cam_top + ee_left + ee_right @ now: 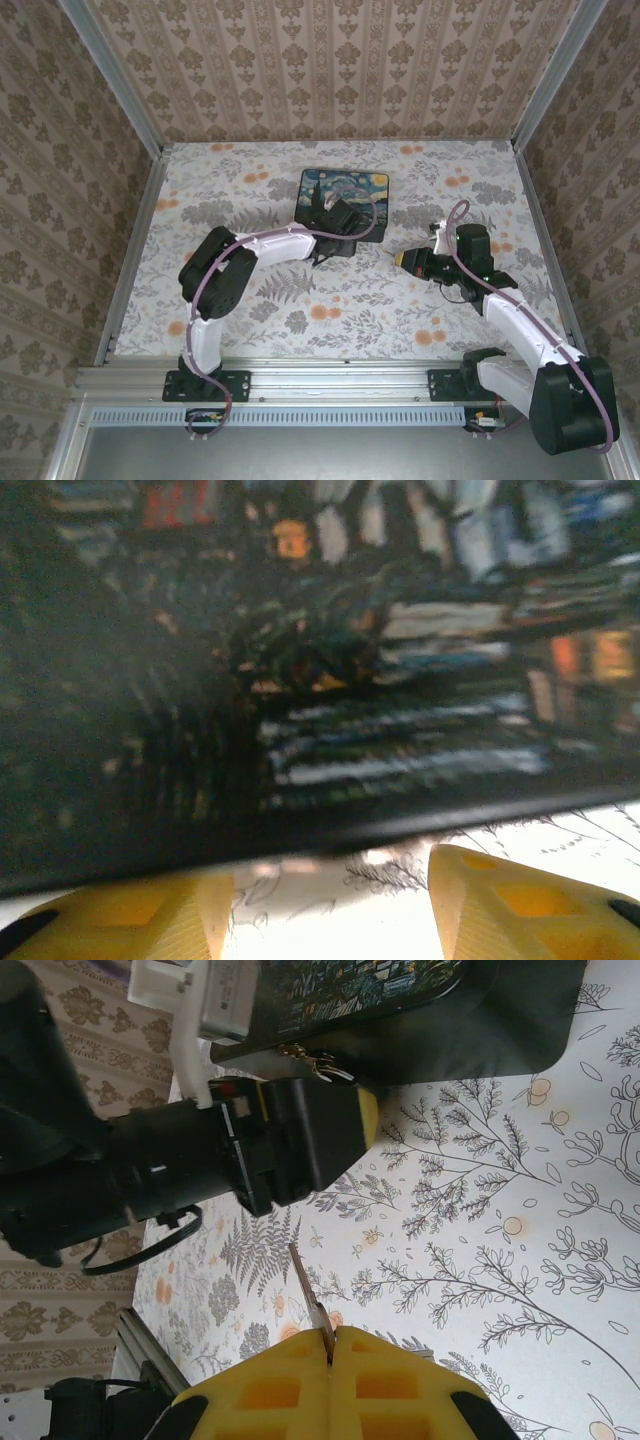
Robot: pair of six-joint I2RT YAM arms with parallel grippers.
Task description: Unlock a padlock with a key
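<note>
1. Two-armed reaching over the flower-print worktop (230, 170): left to the painted box (345, 190), right near it.
2. Holding the left fingers (490, 905) spread and empty at the box's near edge.
3. Pressing the right fingers (340, 1362) together, pinching the key (303, 1280) by its base, tip pointing toward the left arm.
4. Showing the padlock (303, 1057), brassy, at the box's edge, apart from the key.

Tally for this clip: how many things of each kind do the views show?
Grippers: 2, left gripper and right gripper
Box: 1
Key: 1, in the right gripper
Padlock: 1, a brassy bit at the box's edge
Total: 5
</note>
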